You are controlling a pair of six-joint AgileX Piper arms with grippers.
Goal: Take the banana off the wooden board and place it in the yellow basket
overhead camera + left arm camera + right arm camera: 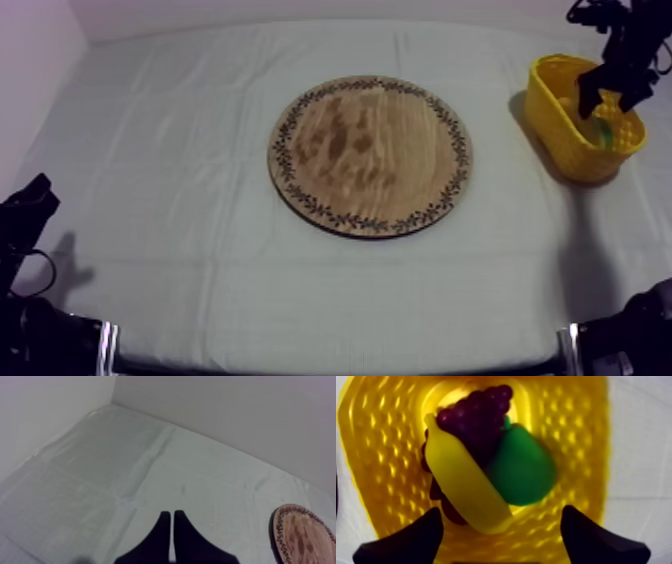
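right end effector (501, 518) wide open, holding nothing, just above basket (381, 451) | banana (466, 481) inside basket, lying across grapes (478, 418), against pear (523, 468) | left end effector (172, 518) closed on nothing, low over counter (180, 200) well left of board (370, 155) | board mid-counter, well apart from basket

Soft, even light shed from overhead, grey-white cloth (200, 180) tinted faintly violet toward its edges, dark shadow thrown beside the yellow lattice plastic basket (566, 140), paler shadows laid at the cloth's near corners, bright glints scattered across the basket's inner wall.
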